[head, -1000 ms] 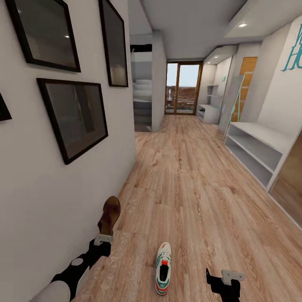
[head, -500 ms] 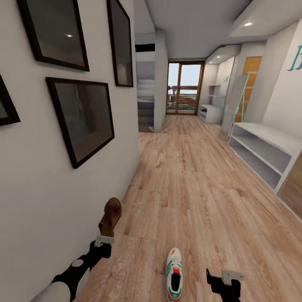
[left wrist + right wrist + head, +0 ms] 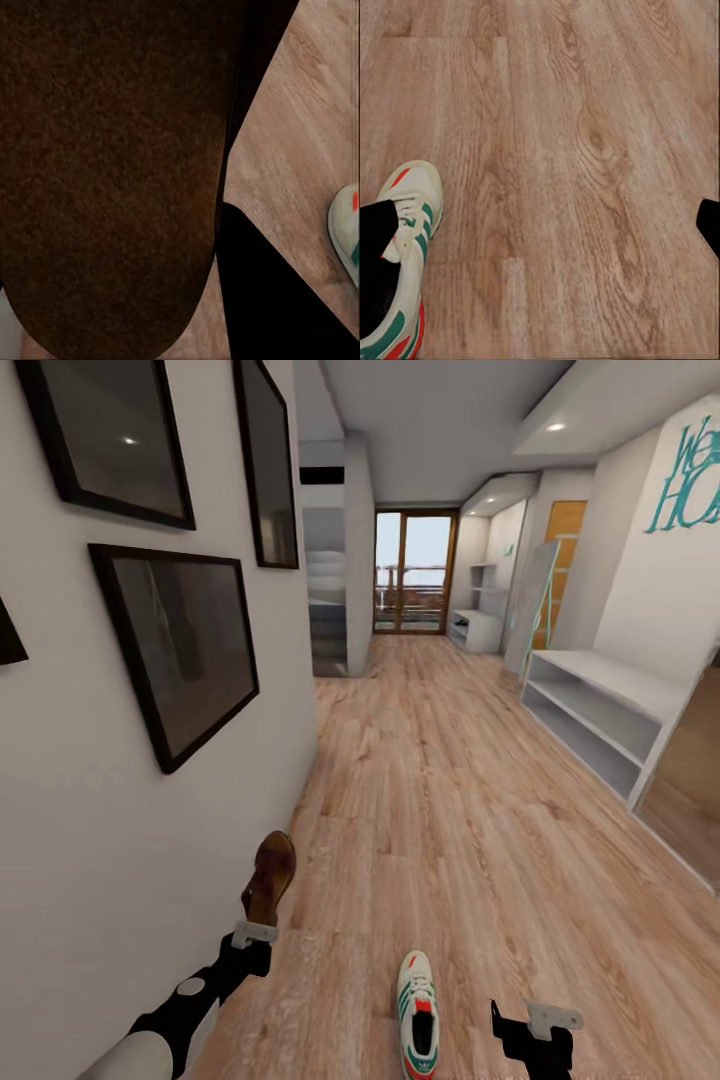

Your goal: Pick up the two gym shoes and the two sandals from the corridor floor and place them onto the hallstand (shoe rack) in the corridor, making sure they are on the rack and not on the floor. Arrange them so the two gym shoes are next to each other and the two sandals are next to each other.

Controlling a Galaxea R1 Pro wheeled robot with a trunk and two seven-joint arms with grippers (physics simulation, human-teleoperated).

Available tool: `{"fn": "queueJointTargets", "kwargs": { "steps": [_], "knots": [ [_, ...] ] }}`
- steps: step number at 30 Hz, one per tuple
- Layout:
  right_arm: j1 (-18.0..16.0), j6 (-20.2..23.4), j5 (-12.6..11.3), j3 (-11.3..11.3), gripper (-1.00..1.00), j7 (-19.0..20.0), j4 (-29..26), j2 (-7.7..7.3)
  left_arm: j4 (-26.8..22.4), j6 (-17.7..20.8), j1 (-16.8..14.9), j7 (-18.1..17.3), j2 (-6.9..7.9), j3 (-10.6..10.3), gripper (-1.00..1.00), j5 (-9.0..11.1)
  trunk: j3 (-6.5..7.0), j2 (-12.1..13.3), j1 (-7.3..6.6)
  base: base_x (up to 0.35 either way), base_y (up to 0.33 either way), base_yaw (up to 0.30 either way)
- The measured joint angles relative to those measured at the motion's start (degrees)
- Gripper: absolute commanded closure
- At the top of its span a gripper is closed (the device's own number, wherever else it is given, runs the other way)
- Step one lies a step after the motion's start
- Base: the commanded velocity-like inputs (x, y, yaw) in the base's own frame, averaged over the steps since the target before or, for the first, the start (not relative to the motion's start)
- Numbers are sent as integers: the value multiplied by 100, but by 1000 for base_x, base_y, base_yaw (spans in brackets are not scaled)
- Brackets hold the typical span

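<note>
My left gripper is shut on a brown sandal, held up off the corridor floor close to the left wall. In the left wrist view the sandal's dark sole is right against the lens, beside one black finger. A white gym shoe with green stripes lies on the planks between my arms, also seen as the gym shoe under the right wrist. My right gripper hangs open and empty just right of it. The hallstand stands far down the corridor on the right.
A plain white low shelf unit lines the right wall, with a leaning mirror beyond it. Dark framed pictures hang on the left wall, close to my left arm. A glass door closes the far end.
The whole view has shifted as the camera moved; the gym shoe now sits lower and further right in it. Both arms keep their pose, the sandal still held.
</note>
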Motion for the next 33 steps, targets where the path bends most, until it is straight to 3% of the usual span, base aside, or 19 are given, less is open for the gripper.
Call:
{"fn": "queueJointTargets", "kwargs": {
  "steps": [20,33],
  "knots": [
    [0,0,0,0,-100,0,-5,0,0,-8,-4,-5,-2,-3,100,-2,49,0,-1,29,13,-285],
    [-1,-1,0,0,-100,0,-6,1,-2,-9,4,-6,-1,0,100,3,55,0,0,86,64,-40]
  ]
}}
